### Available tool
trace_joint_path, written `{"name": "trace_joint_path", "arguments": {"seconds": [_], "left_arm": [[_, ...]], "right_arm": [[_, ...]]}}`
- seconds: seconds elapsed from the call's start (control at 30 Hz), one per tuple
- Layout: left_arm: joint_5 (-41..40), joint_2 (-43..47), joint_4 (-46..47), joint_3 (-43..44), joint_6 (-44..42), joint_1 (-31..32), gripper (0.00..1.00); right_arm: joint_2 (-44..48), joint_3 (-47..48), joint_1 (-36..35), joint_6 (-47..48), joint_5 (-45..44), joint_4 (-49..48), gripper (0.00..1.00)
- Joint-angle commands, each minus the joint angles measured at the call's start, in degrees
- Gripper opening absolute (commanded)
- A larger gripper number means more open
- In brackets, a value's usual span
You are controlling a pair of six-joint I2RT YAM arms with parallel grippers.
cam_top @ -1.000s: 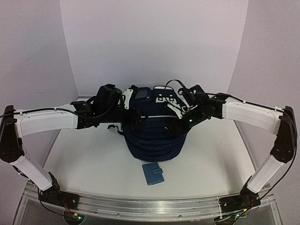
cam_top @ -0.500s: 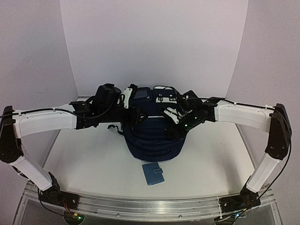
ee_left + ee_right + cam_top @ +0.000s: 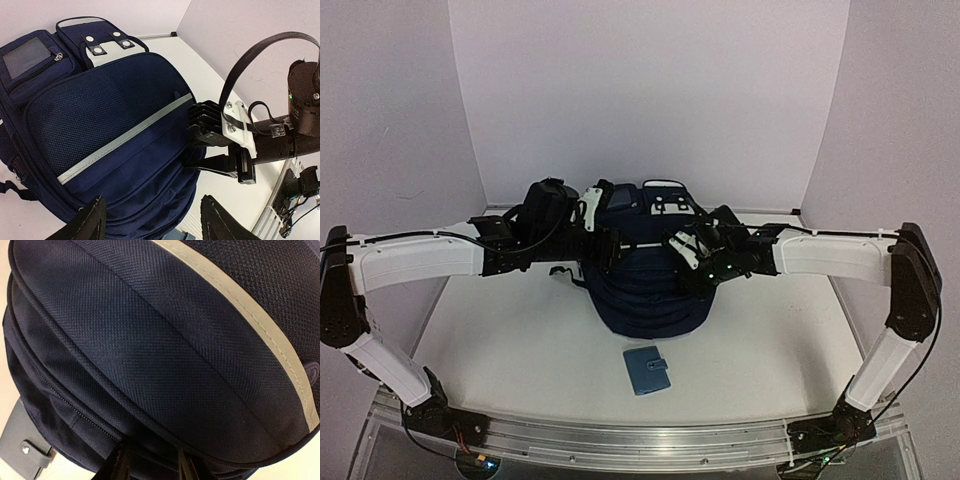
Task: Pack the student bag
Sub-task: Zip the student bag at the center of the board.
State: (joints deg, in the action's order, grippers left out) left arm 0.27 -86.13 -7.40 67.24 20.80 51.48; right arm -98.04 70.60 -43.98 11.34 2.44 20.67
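Navy student bag (image 3: 642, 295) is set on worktop (image 3: 520, 340). L gripper (image 3: 153, 202) is held apart over it. R gripper (image 3: 151, 456) at its side: grip can't be told.

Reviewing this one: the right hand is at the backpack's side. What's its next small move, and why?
Probably close the right hand on the fold at the zipper. Its fingers stand apart against the backpack's lower side, the zipper looks shut, and the blue wallet lies outside on the table, so the bag likely needs opening first.
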Motion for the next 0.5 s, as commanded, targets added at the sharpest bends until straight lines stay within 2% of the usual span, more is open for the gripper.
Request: {"name": "trace_joint_path", "arguments": {"seconds": [0.0,0.07,0.1,0.3,0.37,0.47], "left_arm": [[-0.47,2.17,1.98,0.67,-0.76,0.11,0.65],[-0.45,2.63,2.03,0.32,-0.68,0.11,0.65],[-0.45,2.82,2.17,0.14,-0.67,0.11,0.65],[-0.45,2.32,1.85,0.34,-1.50,0.12,0.65],[-0.45,1.51,0.76,0.91,-3.37,0.13,0.65],[-0.46,0.28,-1.04,1.68,-7.61,0.11,0.65]], "right_arm": [[1.06,-0.40,0.25,0.11,-8.32,-8.62,0.35],[0.79,-0.79,0.13,0.53,-9.34,-9.28,0.42],[0.83,-1.05,0.08,0.74,-9.59,-9.63,0.40],[1.95,-1.61,0.03,0.37,-8.86,-10.41,0.06],[3.19,-1.43,0.03,-0.46,-6.75,-10.00,0.00],[5.17,-0.24,0.03,-1.48,-4.02,-7.62,0.00]]}}
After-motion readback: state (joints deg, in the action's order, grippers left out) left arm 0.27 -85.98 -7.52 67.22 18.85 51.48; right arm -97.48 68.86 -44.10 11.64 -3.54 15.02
